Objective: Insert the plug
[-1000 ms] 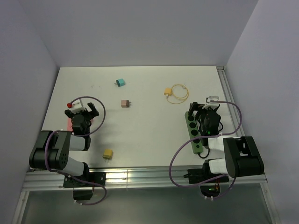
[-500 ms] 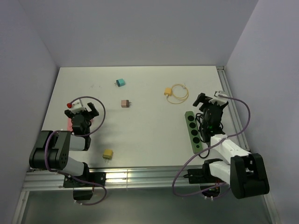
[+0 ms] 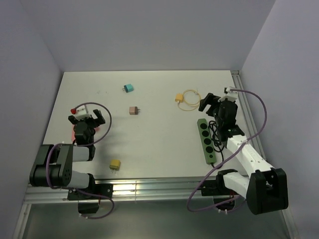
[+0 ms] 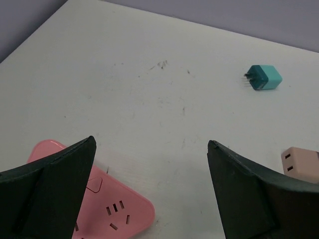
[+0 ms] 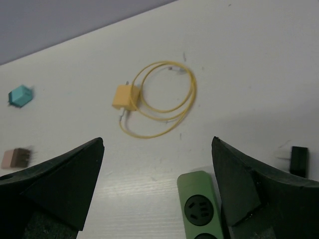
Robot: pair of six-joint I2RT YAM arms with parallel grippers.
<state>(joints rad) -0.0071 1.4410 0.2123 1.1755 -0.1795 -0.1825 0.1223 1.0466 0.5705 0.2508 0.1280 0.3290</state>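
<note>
A green power strip [image 3: 206, 140] lies at the right; its far end shows in the right wrist view [image 5: 198, 206]. My right gripper [image 3: 218, 101] is open and empty over the strip's far end [image 5: 157, 140]. A yellow plug with a coiled cable [image 3: 178, 98] lies just beyond it [image 5: 124, 97]. A small black plug [image 5: 299, 159] lies right of the strip. My left gripper [image 3: 87, 118] is open and empty [image 4: 151, 143] above a pink socket block [image 4: 112, 211], which also shows in the top view [image 3: 76, 132].
A teal plug [image 3: 129, 88] lies at the back middle [image 4: 264, 78]. A pink-brown plug [image 3: 133, 110] lies nearer the centre [image 4: 301, 165]. Another yellow plug [image 3: 115, 164] lies near the front edge. Walls close in the table on three sides.
My right arm has reached forward, moving the open gripper up and slightly onward near the strip's far end, toward the yellow plug. The left gripper has barely shifted.
</note>
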